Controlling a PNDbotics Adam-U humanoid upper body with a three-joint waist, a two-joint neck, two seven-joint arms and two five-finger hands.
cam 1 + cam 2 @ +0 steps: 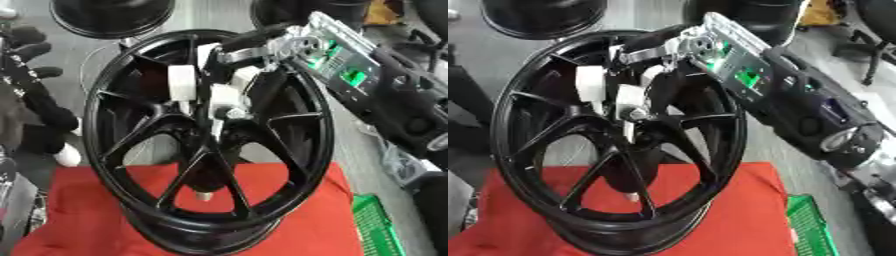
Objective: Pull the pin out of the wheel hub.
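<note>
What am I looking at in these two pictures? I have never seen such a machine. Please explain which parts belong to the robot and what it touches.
Both pictures come from one stereo camera in the robot's head, looking down: its left eye and its right eye, at the same moment, so they are nearly alike.

The big black ring with spokes is a wheel. It lies flat on a red cloth. The long black and silver limb from the upper right is the robot's right arm, with green lights on it. Its right hand reaches into the middle of the wheel, its white fingertips at the hub. I cannot make out the pin itself, nor whether the fingers close on it.

The left hand shows at the left edge of the left eye's picture. A green basket lies at the lower right, and other black wheels lie behind.
</note>
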